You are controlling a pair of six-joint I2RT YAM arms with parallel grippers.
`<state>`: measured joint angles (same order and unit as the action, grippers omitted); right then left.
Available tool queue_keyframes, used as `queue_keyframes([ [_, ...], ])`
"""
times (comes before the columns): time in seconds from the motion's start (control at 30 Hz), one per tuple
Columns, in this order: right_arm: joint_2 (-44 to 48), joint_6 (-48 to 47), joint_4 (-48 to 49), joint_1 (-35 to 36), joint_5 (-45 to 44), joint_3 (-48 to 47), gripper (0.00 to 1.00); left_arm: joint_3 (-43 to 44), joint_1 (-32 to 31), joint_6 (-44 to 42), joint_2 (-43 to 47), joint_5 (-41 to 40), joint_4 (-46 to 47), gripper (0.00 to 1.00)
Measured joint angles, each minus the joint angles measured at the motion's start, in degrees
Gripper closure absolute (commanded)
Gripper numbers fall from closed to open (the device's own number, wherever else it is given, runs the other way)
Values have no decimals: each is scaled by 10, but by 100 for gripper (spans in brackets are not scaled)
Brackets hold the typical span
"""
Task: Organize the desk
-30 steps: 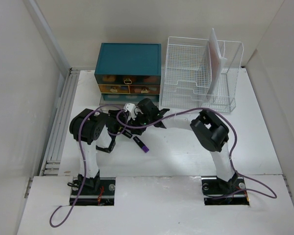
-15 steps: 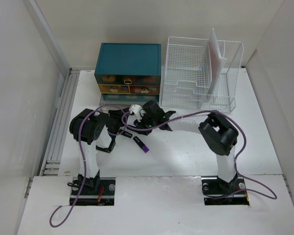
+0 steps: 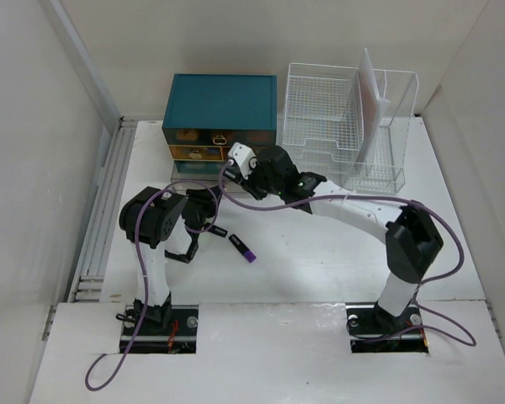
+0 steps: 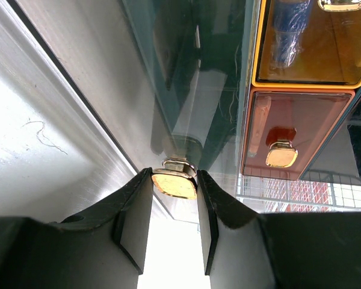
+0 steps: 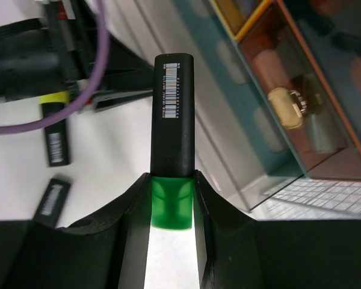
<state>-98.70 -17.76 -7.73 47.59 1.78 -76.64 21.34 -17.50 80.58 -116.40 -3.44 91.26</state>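
Observation:
The white desk [image 3: 320, 261] carries a teal drawer chest [image 3: 221, 109] at the back. My left gripper [image 4: 173, 182] is shut on the gold handle [image 4: 175, 184] of the chest's bottom clear-fronted drawer; from above the left gripper [image 3: 204, 204] sits low in front of the chest. My right gripper [image 5: 171, 188] is shut on the green cap of a black highlighter [image 5: 172, 108], which points forward past the chest's front. From above the right gripper [image 3: 265, 172] hovers by the chest's lower right corner. How far the drawer stands out is not clear.
A white wire-mesh rack [image 3: 345, 126] with a pale folder stands to the right of the chest. Loose markers lie on the desk: a purple-tipped one [image 3: 245, 250] and a yellow-capped one [image 5: 56, 141]. Grooved rails [image 3: 101, 219] run along the left side.
The right arm has stretched out from mid-desk up toward the chest, carrying the green-capped highlighter. The left arm has not moved.

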Motion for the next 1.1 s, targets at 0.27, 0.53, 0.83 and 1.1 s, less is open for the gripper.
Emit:
queue_keyframes([
  [0.27,-116,-20,-40,-36,-33,-116,95,0,0,0,-1,0,1,100],
  [0.53,-178,-32,-77,-56,-40,-176,56,1,0,0,-1,1,1,100],
  [0.83,-181,-35,-84,-56,-39,-186,51,1,1,0,-1,3,1,100],
  [1.1,-90,-25,-74,-52,41,-90,51,1,2,0,-1,5,1,100],
])
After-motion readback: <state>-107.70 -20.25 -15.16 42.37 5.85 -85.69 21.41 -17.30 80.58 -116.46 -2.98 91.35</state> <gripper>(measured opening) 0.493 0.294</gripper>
